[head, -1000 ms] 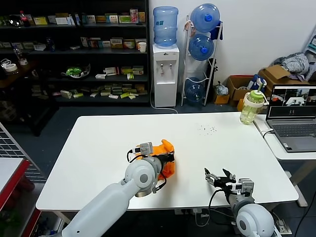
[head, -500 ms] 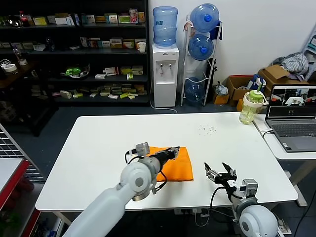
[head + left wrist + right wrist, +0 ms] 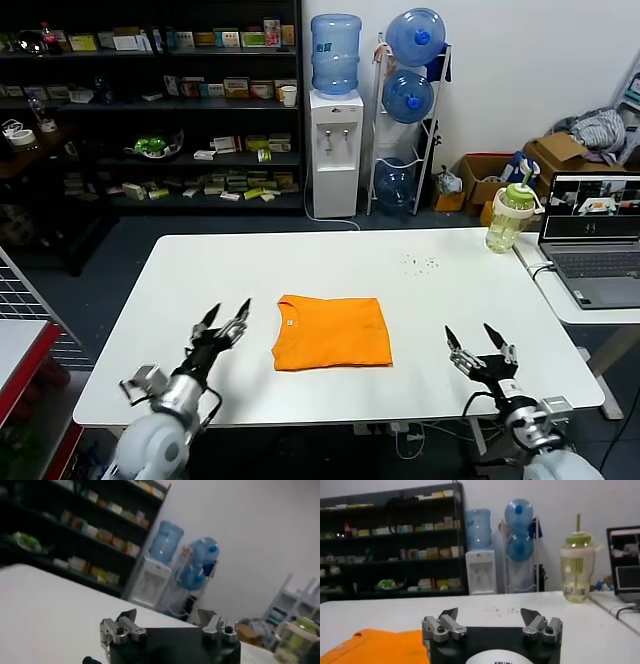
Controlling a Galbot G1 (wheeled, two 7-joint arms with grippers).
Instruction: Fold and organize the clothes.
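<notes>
The orange T-shirt [image 3: 332, 332] lies folded into a neat flat rectangle on the white table [image 3: 450, 300], midway between the side edges and nearer the near edge, so the folding looks done. The left gripper [image 3: 224, 321] is moving just left of the shirt, fingers spread wide and empty; the right gripper [image 3: 481, 347] hovers by the near right corner, also wide and empty, both clear of the cloth.

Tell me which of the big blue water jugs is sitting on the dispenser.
The leftmost water jug, upright atop the white dispenser; the others lie in the rack beside it.
</notes>
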